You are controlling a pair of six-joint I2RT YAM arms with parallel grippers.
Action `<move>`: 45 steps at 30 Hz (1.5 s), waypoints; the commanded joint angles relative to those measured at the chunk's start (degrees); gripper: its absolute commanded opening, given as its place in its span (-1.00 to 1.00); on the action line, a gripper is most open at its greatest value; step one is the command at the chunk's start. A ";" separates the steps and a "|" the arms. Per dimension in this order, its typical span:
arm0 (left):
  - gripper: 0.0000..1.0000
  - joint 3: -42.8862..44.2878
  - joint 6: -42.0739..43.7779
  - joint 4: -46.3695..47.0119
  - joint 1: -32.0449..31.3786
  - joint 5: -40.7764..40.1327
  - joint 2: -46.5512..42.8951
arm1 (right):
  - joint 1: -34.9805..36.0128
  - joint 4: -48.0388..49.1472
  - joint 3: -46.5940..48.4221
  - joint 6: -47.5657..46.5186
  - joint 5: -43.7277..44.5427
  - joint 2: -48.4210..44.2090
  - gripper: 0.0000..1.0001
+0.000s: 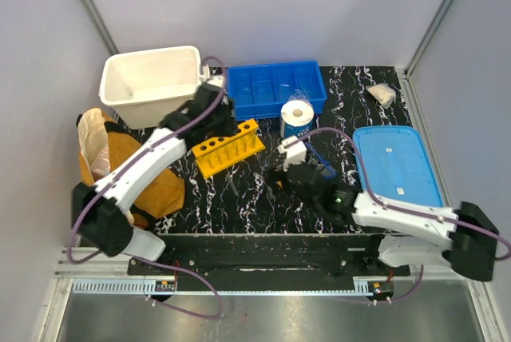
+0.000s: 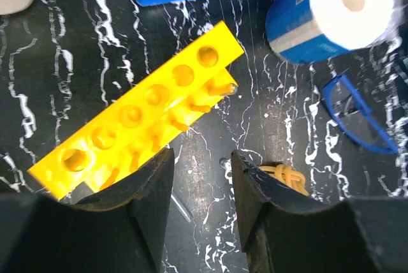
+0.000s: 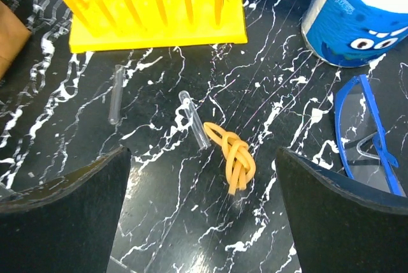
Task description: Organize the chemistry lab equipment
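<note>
Left fingers [image 2: 150, 190] and right fingers [image 3: 70, 203] stand open, empty. Beside the yellow plastic six-hole rack [image 3: 156, 30], the thin clear tube [image 3: 193, 120] (round, smooth) may roll away if nudged.

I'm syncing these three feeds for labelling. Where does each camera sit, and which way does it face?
Top external: above and behind the arms, looking down at the table; left arm and right arm show.
Left wrist: on that arm, looking down past the open left gripper at the yellow rack.
Right wrist: likewise, past the open right gripper at two clear tubes and a knotted band.
Shared by both wrists: rack, paper roll, goggles.
</note>
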 commanded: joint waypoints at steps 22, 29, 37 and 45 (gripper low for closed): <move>0.04 -24.31 1.19 -3.13 19.15 23.12 -31.72 | -14.42 -4.90 22.47 -13.62 -29.91 38.19 -0.06; 0.04 -24.75 0.31 -3.74 19.76 23.74 -33.31 | -14.42 -6.39 24.76 -14.68 -29.82 42.85 -0.20; 0.05 -24.84 -1.44 -4.10 19.85 25.22 -34.45 | -13.89 -5.51 23.26 -13.00 -31.05 44.26 -0.30; 0.04 -24.14 -2.41 -4.01 19.85 26.63 -33.57 | -12.75 -4.90 22.82 -13.88 -30.44 44.17 -0.43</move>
